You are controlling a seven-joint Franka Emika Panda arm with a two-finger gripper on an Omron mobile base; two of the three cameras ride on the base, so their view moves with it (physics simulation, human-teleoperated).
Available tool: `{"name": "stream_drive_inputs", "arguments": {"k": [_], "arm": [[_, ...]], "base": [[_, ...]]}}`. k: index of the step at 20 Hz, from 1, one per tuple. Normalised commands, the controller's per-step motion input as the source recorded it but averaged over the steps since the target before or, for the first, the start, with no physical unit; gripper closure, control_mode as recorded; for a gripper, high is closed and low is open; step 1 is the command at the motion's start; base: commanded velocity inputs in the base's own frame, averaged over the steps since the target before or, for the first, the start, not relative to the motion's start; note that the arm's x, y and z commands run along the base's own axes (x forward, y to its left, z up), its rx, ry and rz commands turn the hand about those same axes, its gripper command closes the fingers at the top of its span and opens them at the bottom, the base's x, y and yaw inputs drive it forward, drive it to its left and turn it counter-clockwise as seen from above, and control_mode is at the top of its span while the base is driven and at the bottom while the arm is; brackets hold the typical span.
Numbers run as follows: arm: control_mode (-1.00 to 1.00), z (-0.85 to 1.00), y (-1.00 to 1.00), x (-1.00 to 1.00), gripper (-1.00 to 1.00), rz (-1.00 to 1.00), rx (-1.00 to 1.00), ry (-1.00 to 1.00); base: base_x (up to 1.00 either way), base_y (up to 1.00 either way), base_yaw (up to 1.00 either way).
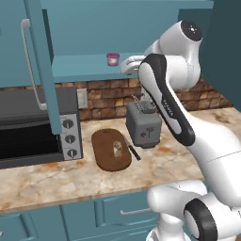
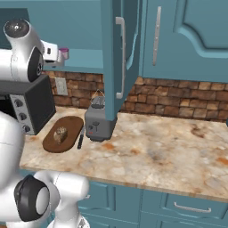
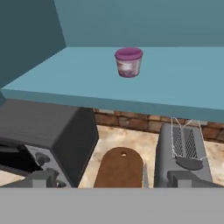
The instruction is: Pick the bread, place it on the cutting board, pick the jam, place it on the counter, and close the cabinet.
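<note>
Tool [image 3: 113,180] up at shelf height, finger tips apart at the bottom of the hand view, nothing between them, and it points straight into the open cabinet [image 1: 94,28]. That cabinet is the big worry: its door [image 2: 116,58] hangs wide over the counter [image 2: 169,147], and the white arm is already threaded in beside it, so a careless swing on the way out could clip the door edge or the shelf [image 3: 183,87] lip.

Next down, the toaster [image 1: 143,124] sits right under the shelf, beside the cutting board [image 1: 103,157]. Lower the jar too close in and it lands on the toaster or the knife [image 1: 132,149] rather than bare stone.

Bread [image 1: 117,148] is lying on the board, so that step looks done.

Smallest and riskiest: the jam [image 3: 128,62], standing upright on the shelf, well back from the edge and apart from the tool. It's squat and round; come in off-centre or too high and the fingers could nudge it deeper or tip it, I reckon.
</note>
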Motion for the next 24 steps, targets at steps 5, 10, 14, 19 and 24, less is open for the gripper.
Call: {"name": "stream_drive_inputs", "arguments": {"k": [5, 10, 14, 19, 24], "arm": [[-1.0, 0.0, -0.01, 0.3, -1.0, 0.0, 0.0, 0.0], [-1.0, 0.0, 0.0, 0.21, -1.0, 0.0, 0.0, 0.0], [-1.0, 0.0, 0.0, 0.16, -1.0, 0.0, 0.0, 0.0], [-1.0, 0.0, 0.0, 0.18, -1.0, 0.0, 0.0, 0.0], [-1.0, 0.0, 0.0, 0.25, -1.0, 0.0, 0.0, 0.0]], "base": [[0.0, 0.0, 0.0], [0.0, 0.0, 0.0], [0.0, 0.0, 0.0], [0.0, 0.0, 0.0], [0.0, 0.0, 0.0]]}}
